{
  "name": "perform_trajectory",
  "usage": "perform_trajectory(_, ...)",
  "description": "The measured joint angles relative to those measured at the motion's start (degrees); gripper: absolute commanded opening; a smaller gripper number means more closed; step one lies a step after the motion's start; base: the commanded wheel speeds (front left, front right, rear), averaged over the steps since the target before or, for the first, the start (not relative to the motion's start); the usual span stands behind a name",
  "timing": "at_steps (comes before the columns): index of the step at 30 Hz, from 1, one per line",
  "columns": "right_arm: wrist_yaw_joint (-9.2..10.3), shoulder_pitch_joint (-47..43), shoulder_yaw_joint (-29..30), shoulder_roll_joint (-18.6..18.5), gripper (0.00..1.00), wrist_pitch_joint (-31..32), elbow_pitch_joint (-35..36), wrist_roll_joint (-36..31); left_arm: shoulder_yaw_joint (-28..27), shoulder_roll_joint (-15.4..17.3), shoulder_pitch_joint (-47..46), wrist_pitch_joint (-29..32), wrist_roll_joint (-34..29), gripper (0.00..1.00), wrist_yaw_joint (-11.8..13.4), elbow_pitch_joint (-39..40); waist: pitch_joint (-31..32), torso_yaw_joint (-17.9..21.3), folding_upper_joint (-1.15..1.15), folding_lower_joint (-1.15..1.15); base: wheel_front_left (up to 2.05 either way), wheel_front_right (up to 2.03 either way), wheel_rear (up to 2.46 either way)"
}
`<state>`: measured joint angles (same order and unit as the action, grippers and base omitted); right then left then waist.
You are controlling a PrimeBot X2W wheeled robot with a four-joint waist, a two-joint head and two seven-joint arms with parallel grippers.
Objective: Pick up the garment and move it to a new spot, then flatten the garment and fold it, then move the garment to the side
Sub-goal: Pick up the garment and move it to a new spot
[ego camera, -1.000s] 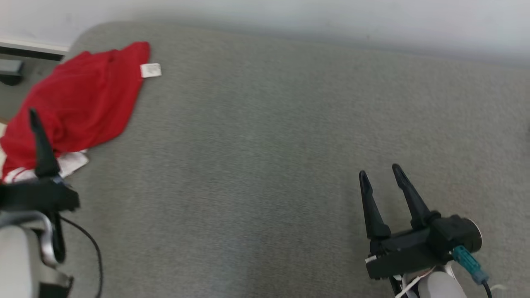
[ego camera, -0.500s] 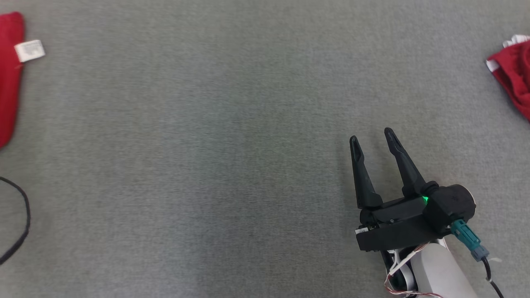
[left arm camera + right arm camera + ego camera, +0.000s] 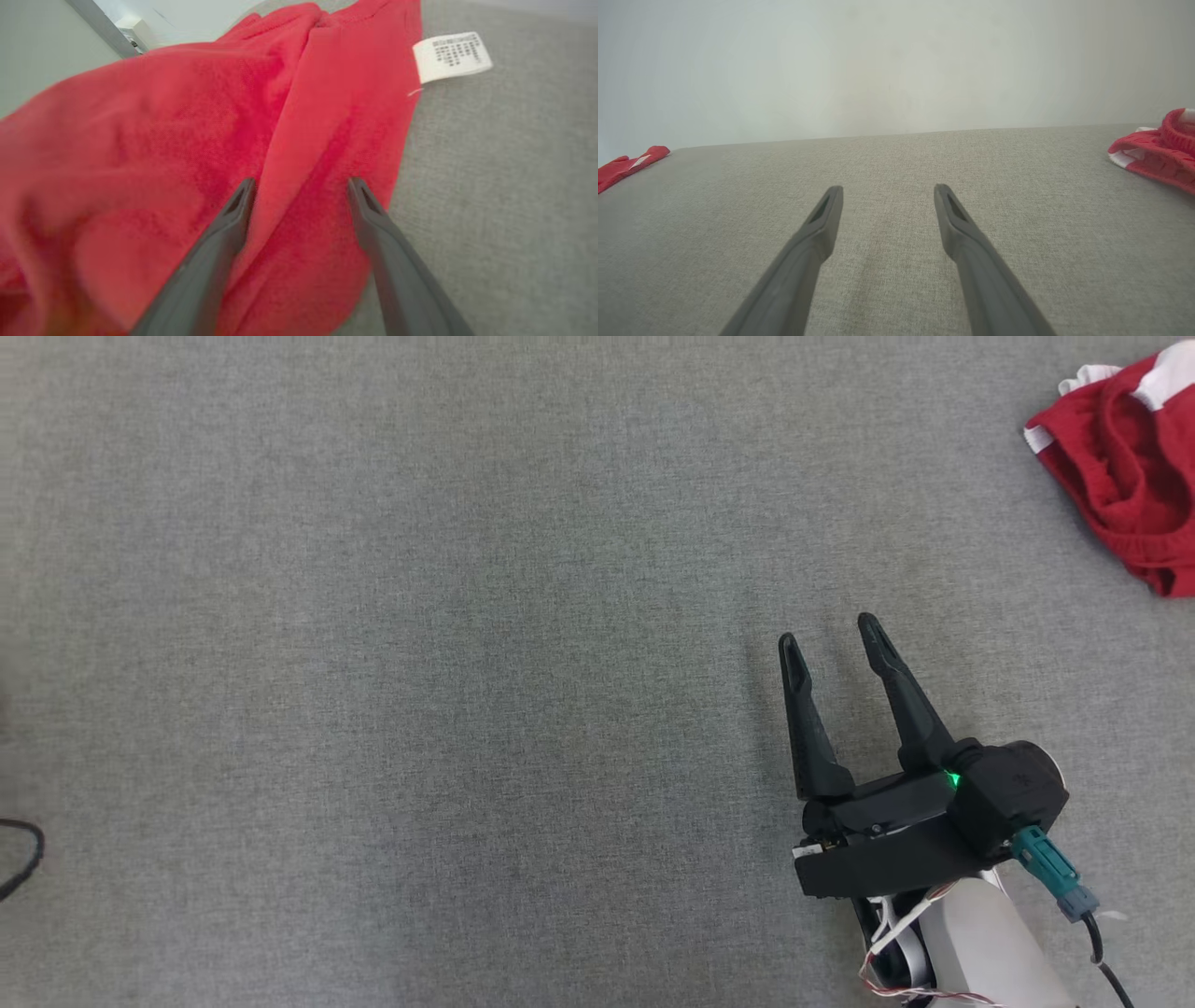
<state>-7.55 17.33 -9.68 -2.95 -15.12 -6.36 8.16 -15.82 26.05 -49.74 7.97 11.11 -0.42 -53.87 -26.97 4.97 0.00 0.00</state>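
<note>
- Left gripper (image 3: 301, 181): you found its two jaws spread wide, clamped on nothing. Both fingers pointed over the labelled garment (image 3: 177, 140), and a raised fold of the red cloth ran up between them. You could not tell whether the fingertips touched the cloth.
- Right gripper (image 3: 828, 629): you found its two jaws likewise spread wide and empty, over the bare grey surface (image 3: 420, 663). One green light (image 3: 953, 780) glowed on its body. One teal connector (image 3: 1050, 879) stuck out beside the wrist.
- Garments: you counted two, both red.
- The labelled garment lay directly under the left gripper. Its one white label (image 3: 452, 56) stuck out from its edge onto the grey surface.
- The crumpled garment (image 3: 1120, 467), red with white trim, lay at the upper right corner of the head view. It was well apart from the right gripper, ahead of it and to its right.
- In the right wrist view you saw both garments at once, one at the far left edge and one at the right edge. The open fingers were aimed at the bare stretch between them.
- Surroundings: one pale wall (image 3: 878, 70) rose behind the surface. One black cable (image 3: 26, 859) looped in at the left edge of the head view.
</note>
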Motion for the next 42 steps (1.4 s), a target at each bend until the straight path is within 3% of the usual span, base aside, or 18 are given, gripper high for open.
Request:
perform_trajectory(2,0.0,-0.1,-0.7,0.0,1.0,0.0,-0.4,-0.1,-0.3,0.6,-1.0,4.2,1.1,0.99,1.3,-2.9,0.4,0.4,0.0,0.0,0.0,0.0,0.0)
perform_trajectory(3,0.0,-0.1,-0.7,0.0,1.0,0.0,-0.4,-0.1,-0.3,0.6,-1.0,4.1,1.1,0.0,1.4,-3.0,0.5,0.5,0.0,0.0,0.0,0.0,0.0)
perform_trajectory(7,0.0,-1.9,0.1,0.0,1.0,0.0,-1.6,-0.3,1.1,0.3,-0.6,-3.5,1.1,0.0,-0.2,-2.6,3.0,0.1,0.0,0.0,0.0,0.0,0.0)
perform_trajectory(12,0.0,-3.4,0.6,0.0,1.0,0.0,-2.1,-0.3,2.0,-0.2,-1.5,-8.0,1.5,0.0,-1.9,0.4,5.5,-0.9,0.0,0.0,0.0,0.0,0.0)
perform_trajectory(20,0.0,-5.0,1.4,0.0,1.0,0.0,-3.5,0.8,3.2,-1.6,-5.0,-10.7,3.6,0.0,-5.2,7.8,10.5,-2.4,0.0,-0.01,0.0,0.0,0.0)
perform_trajectory(25,0.0,-6.4,2.1,0.1,1.0,0.0,-3.8,1.8,6.3,-2.8,-7.8,-9.3,4.5,0.0,-6.2,15.7,13.3,-2.7,0.0,-0.01,0.0,0.0,0.0)
perform_trajectory(35,0.0,-8.8,3.6,0.1,1.0,0.0,-4.8,3.7,13.1,-10.9,-11.5,-2.2,9.4,0.0,-6.7,31.9,16.1,-0.2,0.0,0.0,0.0,0.0,0.0)
perform_trajectory(42,0.0,-9.5,4.0,0.1,1.0,0.0,-5.7,5.4,19.7,-18.3,-13.7,1.2,12.4,0.0,-6.7,37.1,17.7,3.0,0.0,0.0,0.0,0.0,0.0)
